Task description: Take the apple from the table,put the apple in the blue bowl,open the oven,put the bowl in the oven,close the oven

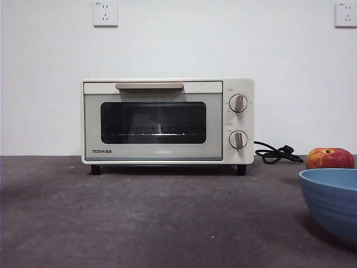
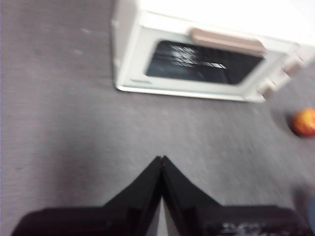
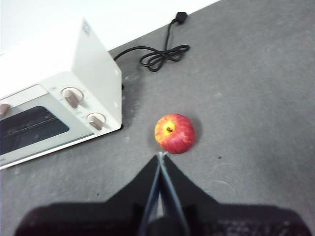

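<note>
The red and yellow apple (image 1: 329,158) lies on the dark grey table (image 1: 139,223) to the right of the oven (image 1: 167,120), whose glass door is closed. The blue bowl (image 1: 332,204) stands in front of the apple at the right edge of the front view. My right gripper (image 3: 161,155) hovers above the table, shut and empty, its tips a short way from the apple (image 3: 174,133). My left gripper (image 2: 162,158) is shut and empty too, above bare table in front of the oven (image 2: 206,59). The apple (image 2: 304,122) shows far off to its side.
The oven's black cord (image 1: 276,153) lies coiled on the table between the oven and the apple, near the white back wall. Two knobs (image 1: 238,103) sit on the oven's right side. Wall sockets (image 1: 105,13) are high on the wall.
</note>
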Controlling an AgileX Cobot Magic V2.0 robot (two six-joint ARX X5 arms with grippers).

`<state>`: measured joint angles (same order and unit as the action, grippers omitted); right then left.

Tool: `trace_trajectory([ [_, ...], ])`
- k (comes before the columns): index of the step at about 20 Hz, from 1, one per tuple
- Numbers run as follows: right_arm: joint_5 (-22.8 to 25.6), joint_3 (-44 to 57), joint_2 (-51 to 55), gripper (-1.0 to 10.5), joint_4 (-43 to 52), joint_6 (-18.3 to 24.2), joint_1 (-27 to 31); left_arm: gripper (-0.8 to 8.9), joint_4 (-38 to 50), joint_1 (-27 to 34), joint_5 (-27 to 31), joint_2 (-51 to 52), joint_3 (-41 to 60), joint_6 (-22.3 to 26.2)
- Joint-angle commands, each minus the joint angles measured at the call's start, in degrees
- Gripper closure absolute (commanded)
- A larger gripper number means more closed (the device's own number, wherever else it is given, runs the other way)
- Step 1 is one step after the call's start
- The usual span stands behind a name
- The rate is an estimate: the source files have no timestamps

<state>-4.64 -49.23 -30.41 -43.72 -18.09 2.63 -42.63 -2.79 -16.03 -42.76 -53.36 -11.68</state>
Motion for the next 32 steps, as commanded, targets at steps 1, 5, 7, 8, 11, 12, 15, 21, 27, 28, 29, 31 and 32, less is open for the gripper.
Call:
trace_trajectory([
  [1,-3.0,-1.5,-2.9,9.5,-0.1,4.6,0.0,8.18,-0.3,0.1,-4.0,-2.5,0.0,3.5],
  [5,-11.4,-3.4,-8.3,9.5,-0.3,9.5,0.0,8.18,-1.7,0.1,-7.6,-6.1,0.0,4.7],
  [7,-15.1,-4.3,-11.4,9.5,-0.6,11.1,0.0,8.18,-2.5,0.1,-8.9,-7.6,0.0,4.8],
  [8,-16.5,-4.8,-13.2,9.5,-0.9,11.3,0.0,8.18,-3.0,0.1,-9.4,-8.3,0.0,4.9],
  [11,-17.0,-6.7,-18.8,9.5,-1.7,12.1,0.0,8.18,-4.0,0.1,-10.1,-9.8,0.0,6.1],
  [12,-16.8,-7.3,-20.4,9.5,-1.7,12.7,0.0,8.18,-4.3,0.1,-10.1,-10.1,0.0,6.5],
  [15,-15.6,-9.1,-26.0,9.5,0.2,14.2,0.0,8.18,-5.0,0.1,-10.1,-10.6,0.0,7.5],
  [21,-15.3,-16.0,-41.7,7.6,0.3,14.5,-0.1,8.18,-4.9,0.1,-10.1,-10.6,0.0,7.5],
  [27,-6.0,-24.2,-56.7,3.7,-0.3,18.2,-4.0,8.18,-4.9,0.1,-9.9,-10.6,0.0,8.9],
  [28,-3.8,-25.4,-58.4,3.7,-0.5,18.9,-4.9,8.18,-4.9,0.1,-9.9,-10.6,0.0,8.9],
  [29,-1.0,-26.9,-60.5,3.7,-0.5,19.8,-5.8,8.18,-4.9,0.1,-9.9,-10.6,0.0,8.9],
  [31,2.8,-29.2,-64.1,2.8,-0.4,20.1,-7.2,8.18,-4.9,0.1,-9.9,-10.6,0.0,8.9],
  [32,3.5,-29.9,-65.5,2.2,-0.4,20.2,-7.6,8.18,-4.9,0.1,-9.9,-10.6,0.0,8.9],
])
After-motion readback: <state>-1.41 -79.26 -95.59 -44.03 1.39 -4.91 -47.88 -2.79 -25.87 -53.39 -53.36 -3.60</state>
